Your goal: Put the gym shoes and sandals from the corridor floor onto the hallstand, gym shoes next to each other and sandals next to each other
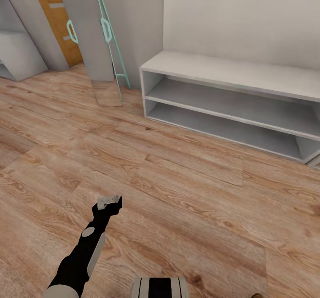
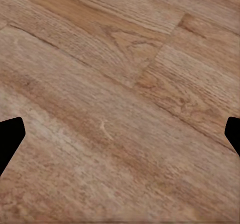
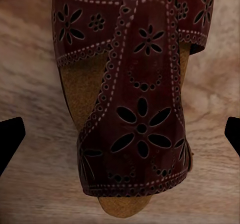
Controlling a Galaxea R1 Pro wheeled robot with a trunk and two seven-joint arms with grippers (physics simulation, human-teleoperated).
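just one sandal lies between the wide-spread right gripper fingers, its heel cropped; left gripper spread wide too.

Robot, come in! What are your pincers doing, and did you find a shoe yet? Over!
Left pincer open, empty, over bare floor. Right pincer open, right above a sandal lying on the floor. Shoe rack shelves bare. Nothing in the way.
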